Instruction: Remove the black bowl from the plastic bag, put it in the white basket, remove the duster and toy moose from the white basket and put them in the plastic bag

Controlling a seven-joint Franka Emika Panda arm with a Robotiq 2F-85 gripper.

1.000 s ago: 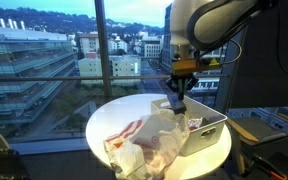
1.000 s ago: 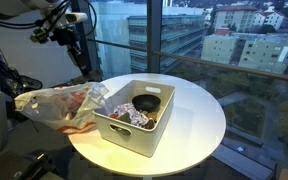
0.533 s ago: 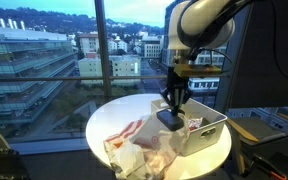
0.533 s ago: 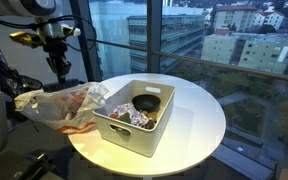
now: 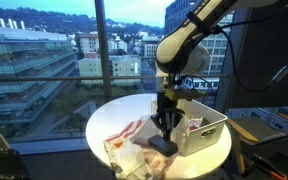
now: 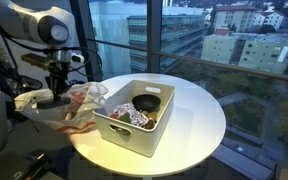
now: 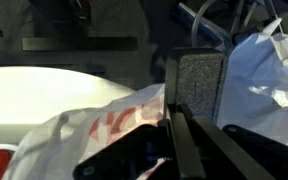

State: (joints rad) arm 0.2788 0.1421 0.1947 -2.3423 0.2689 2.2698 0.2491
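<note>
Tracking the gripper (image 5: pixel 165 128): a second ago high above the basket (image 5: pixel 208 134), half a second ago lower and drifting left, now down over the bag (image 5: pixel 132 150). Narrow, pinched on the duster (image 5: pixel 164 145), a dark grey pad hanging just below its tips. Same story in the wrist view: a coarse grey block (image 7: pixel 203 85) right at the finger ends, with wrinkled, red-printed plastic beneath and to the left. Touching the plastic or hanging just above it? Cannot tell from either exterior view.

Reading that for the task: out of the basket with the duster and nearly delivered, but not yet let go. Probably calls for a little more descent into the folds, then a release.

Found the bowl (image 6: pixel 146 103) already in the basket, toward its far right end; counting that first step as done. No sure sight of the moose. Only a small mottled thing (image 6: pixel 120 118) in the basket's near left corner, too small to name. Likely the last item to fetch.

Worth watching: a thin bag lying slack, mouth not clearly open. Easy to leave the duster on top rather than inside.

All resting on a round pale table (image 6: pixel 196 118), with the bag left, the basket middle and the right side bare. Set hard against tall windows (image 5: pixel 44 60). Beyond the glass, city buildings (image 6: pixel 234 45) in dusk-blue light, far below.
</note>
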